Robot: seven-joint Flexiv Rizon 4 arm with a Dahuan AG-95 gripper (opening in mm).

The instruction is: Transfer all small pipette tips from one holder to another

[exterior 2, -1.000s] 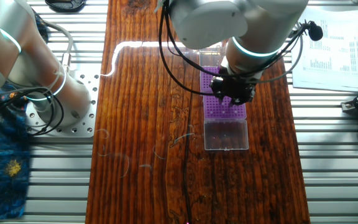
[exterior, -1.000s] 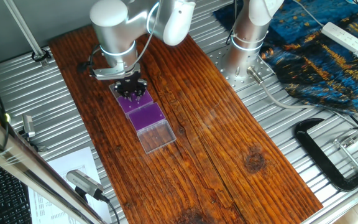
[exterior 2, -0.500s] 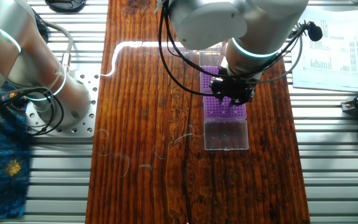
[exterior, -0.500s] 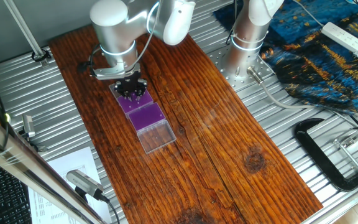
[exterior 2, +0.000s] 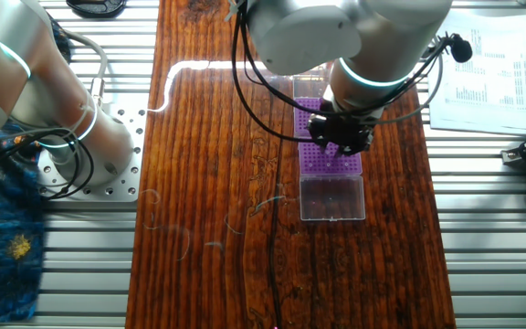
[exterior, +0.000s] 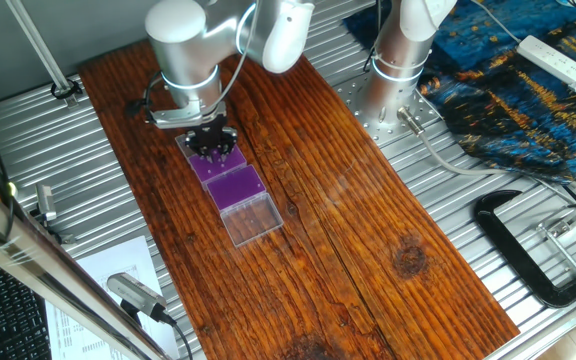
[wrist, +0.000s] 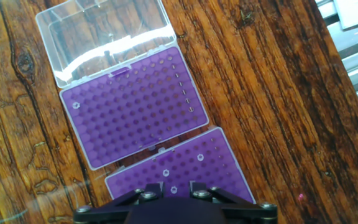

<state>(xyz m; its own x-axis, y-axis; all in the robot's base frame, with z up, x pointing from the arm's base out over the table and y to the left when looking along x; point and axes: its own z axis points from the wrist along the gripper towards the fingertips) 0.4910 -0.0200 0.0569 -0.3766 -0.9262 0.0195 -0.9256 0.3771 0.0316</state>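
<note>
Hand view looks straight down along the gripper (wrist: 174,194), whose dark fingers (wrist: 148,196) show only at the bottom edge, standing a narrow gap apart over the nearer purple rack (wrist: 185,168). Whether they pinch anything I cannot tell, as their ends are cut off by the frame. A few small pipette tips (wrist: 165,172) sit in that rack as white rings, one of them right in the gap between the fingers. Just beyond it, almost touching, lies the second purple rack (wrist: 132,109), with a single white ring near its left corner and a row of faint marks down its right side. A clear lid (wrist: 101,34) lies open at that rack's far end, flat on the wooden board (wrist: 272,99).

One fixed view shows the arm (exterior: 183,50) reaching down at the far left of the board (exterior: 368,240), the gripper (exterior: 211,143) low over a purple rack (exterior: 208,165). The other rack (exterior: 236,185) and the clear lid (exterior: 248,218) run in a line toward the camera. The tips are too small to make out here. A black clamp (exterior: 528,250) lies on the metal table at right.

The other fixed view, from the opposite side, has the gripper (exterior 2: 339,139) over the racks (exterior 2: 331,163), the lid (exterior 2: 332,196) just below. Printed paper (exterior 2: 482,68) lies to the right.
</note>
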